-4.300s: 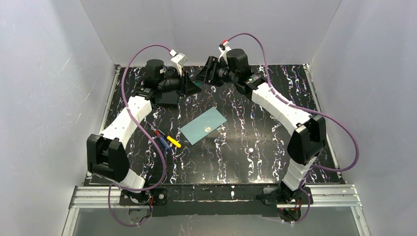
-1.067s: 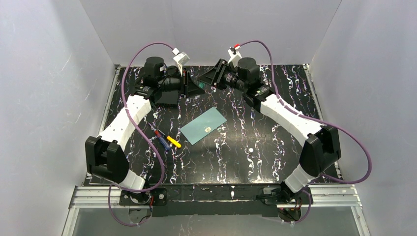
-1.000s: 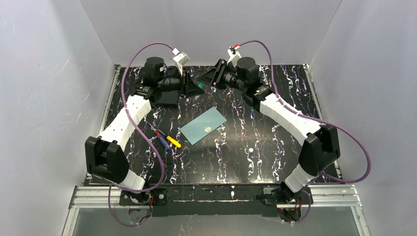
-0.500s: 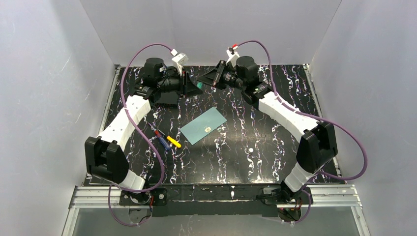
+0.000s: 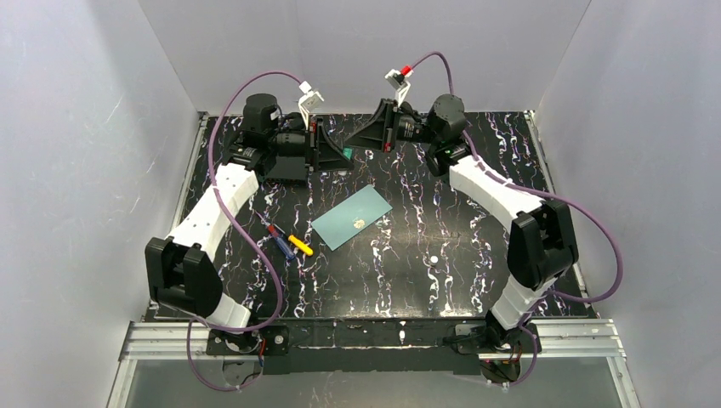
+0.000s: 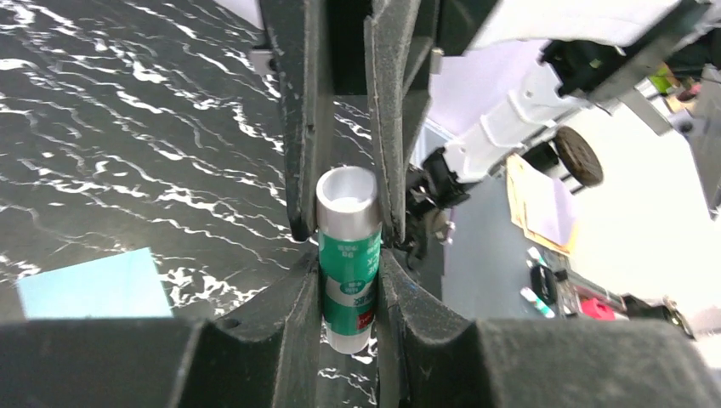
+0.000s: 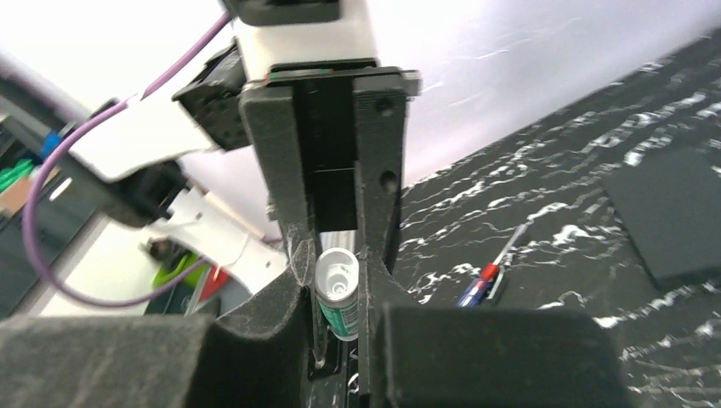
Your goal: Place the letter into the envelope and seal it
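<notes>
Top external view: both arms reach to the far side of the table (image 5: 476,272), with the left gripper (image 5: 338,155) and the right gripper (image 5: 361,136) raised and meeting tip to tip above it. The teal envelope (image 5: 351,218) lies flat near the middle of the table with a small pale spot on it; the letter shows in no view, so I cannot tell where it is. A red and blue screwdriver (image 5: 276,236) and a yellow screwdriver (image 5: 300,246) lie just left of the envelope. Left wrist view: the left fingers (image 6: 281,340) clamp the green-labelled body of a glue stick (image 6: 349,255), while the right fingers (image 6: 293,127) close narrowly on its silver end. Right wrist view: the stick sits pinched between the right fingers, its white end facing the camera
</notes>
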Robot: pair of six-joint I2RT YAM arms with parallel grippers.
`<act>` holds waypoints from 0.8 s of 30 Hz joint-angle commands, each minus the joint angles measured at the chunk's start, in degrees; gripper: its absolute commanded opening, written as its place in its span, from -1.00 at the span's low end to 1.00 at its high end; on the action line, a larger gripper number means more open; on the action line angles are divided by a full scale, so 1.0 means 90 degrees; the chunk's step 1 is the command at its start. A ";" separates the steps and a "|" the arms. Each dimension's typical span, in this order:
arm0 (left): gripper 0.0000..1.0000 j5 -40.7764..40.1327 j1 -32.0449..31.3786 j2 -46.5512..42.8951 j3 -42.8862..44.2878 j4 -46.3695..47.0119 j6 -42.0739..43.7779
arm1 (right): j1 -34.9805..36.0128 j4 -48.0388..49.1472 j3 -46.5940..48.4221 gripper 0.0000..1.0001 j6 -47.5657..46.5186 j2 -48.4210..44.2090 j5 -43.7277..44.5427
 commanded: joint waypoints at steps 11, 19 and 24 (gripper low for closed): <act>-1.00 -0.0071 -0.0084 -0.0128 0.0433 -0.0331 0.0224 | 0.0277 -0.1807 0.1247 0.18 -0.0469 0.0094 0.0680; -1.00 -0.1222 -0.0076 -0.0260 0.0028 0.0235 -0.0217 | 0.0278 -0.2092 0.0792 -0.28 -0.0171 -0.0339 0.2393; -1.00 -0.1488 -0.0084 -0.0275 -0.0073 0.0428 -0.0629 | 0.0278 -0.2066 0.0844 -0.63 -0.0067 -0.0206 0.2108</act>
